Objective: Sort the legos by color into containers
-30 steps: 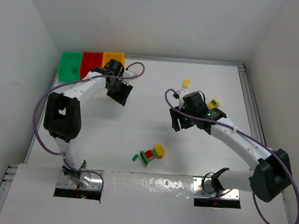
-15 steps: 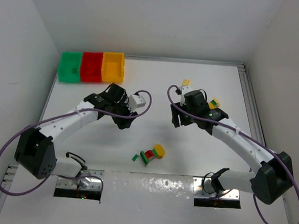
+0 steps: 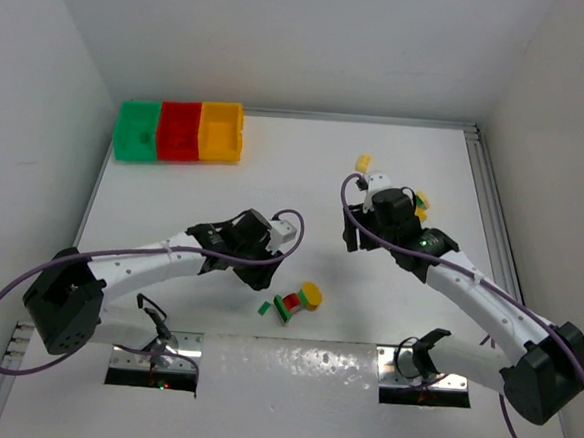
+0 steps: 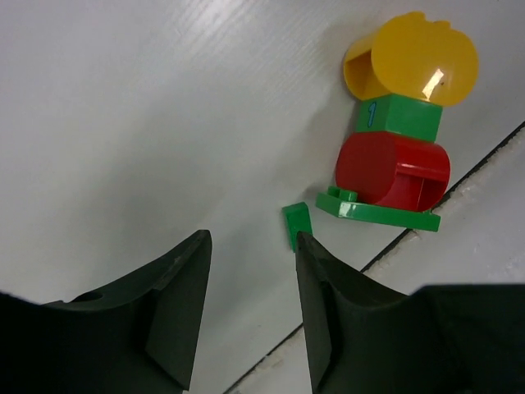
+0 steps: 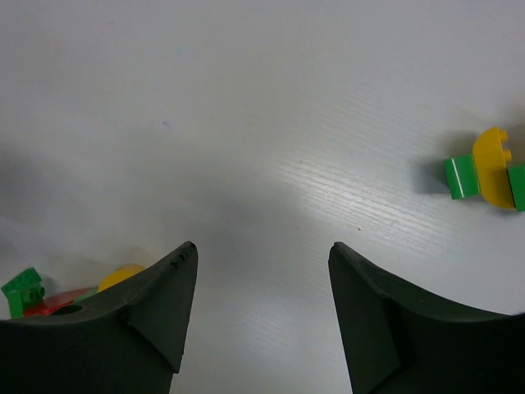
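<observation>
Brightly and evenly lit from overhead, with soft shadows on the white surface [image 3: 275,178], speckled glare along the near strip [image 3: 292,364], a small highlight on the yellow brick [image 4: 410,53], and dark fingers [image 5: 139,328] slightly blurred close to both wrist lenses.

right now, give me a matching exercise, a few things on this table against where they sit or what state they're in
Things:
1. green bin
2. yellow bin
3. loose green brick
4. left gripper

Places or states:
a. open, holding nothing
b. left end of the row, seen from the top view
c. lying beside the stacked pieces
d. right end of the row, seen from the top view

Pairs: 1-b, 2-d, 3-c, 4-a
</observation>
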Motion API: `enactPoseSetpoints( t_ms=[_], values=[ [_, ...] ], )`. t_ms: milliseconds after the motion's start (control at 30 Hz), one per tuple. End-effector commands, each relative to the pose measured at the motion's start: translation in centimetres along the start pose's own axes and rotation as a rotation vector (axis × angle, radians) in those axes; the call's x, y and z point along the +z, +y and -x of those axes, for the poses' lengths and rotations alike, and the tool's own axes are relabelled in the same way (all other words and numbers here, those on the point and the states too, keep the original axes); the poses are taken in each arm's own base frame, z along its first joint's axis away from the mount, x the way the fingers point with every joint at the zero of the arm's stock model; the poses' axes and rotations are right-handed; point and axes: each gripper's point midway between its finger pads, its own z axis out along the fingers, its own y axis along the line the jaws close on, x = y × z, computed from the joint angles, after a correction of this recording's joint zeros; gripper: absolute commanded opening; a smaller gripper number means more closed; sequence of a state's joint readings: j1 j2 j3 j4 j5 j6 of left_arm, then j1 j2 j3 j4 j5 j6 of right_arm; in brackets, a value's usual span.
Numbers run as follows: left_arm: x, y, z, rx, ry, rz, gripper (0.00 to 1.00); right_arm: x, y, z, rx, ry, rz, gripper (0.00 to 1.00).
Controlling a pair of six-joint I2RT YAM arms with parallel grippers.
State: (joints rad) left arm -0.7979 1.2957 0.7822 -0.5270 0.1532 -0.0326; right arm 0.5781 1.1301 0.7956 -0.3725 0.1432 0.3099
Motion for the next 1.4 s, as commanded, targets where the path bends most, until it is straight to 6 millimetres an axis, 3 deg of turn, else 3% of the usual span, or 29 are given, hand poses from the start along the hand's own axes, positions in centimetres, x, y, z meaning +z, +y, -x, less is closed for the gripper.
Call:
enactPoseSetpoints(
  t_ms=[0,133,233,433,767,967,1100,1167,1233,1367],
  values=[
    [-0.3,-1.0,1.0,-0.125,-0.086,0.053,0.43,-0.3,-0.6,0.9,-0.006,-0.073,-0.023,0.65],
    [-0.1,-3.2,-0.1,-0.065,-0.064,0.033,0.44,-0.9,-1.5,-0.1,0.010,-0.071,-0.065,0.66],
    [1.1,-2.9,-2.7,-0.127,0.012,0.054,0.44,-1.3,-2.0,-0.7,0.022,-0.077,-0.088,0.66],
    [1.5,-3.0,-5.8,-0.198,0.068,0.035,0.44,-1.5,-2.7,-1.9,0.010,-0.063,-0.115,0.68],
    [4.9,-3.1,-4.4,-0.128,0.085,0.045,0.46,-1.4,-2.9,-2.4,-0.006,-0.048,-0.122,0.68],
    [6.3,-3.0,-5.7,-0.081,0.130,0.069,0.46,-1.8,-3.6,-3.2,-0.017,-0.040,-0.153,0.69],
    [6.9,-3.0,-6.4,-0.059,0.166,0.078,0.26,-2.2,-4.2,-3.3,-0.035,-0.045,-0.177,0.70],
    [6.6,-3.3,-7.3,-0.054,0.190,0.061,0.24,-2.5,-4.4,-3.1,-0.042,-0.052,-0.187,0.71],
    [5.9,-3.8,-7.7,-0.048,0.202,0.044,0.27,-2.8,-4.7,-2.9,-0.050,-0.057,-0.199,0.72],
    [4.5,-4.5,-8.2,-0.037,0.165,0.022,0.43,-3.0,-4.8,-3.0,-0.055,-0.059,-0.203,0.72]
  ],
)
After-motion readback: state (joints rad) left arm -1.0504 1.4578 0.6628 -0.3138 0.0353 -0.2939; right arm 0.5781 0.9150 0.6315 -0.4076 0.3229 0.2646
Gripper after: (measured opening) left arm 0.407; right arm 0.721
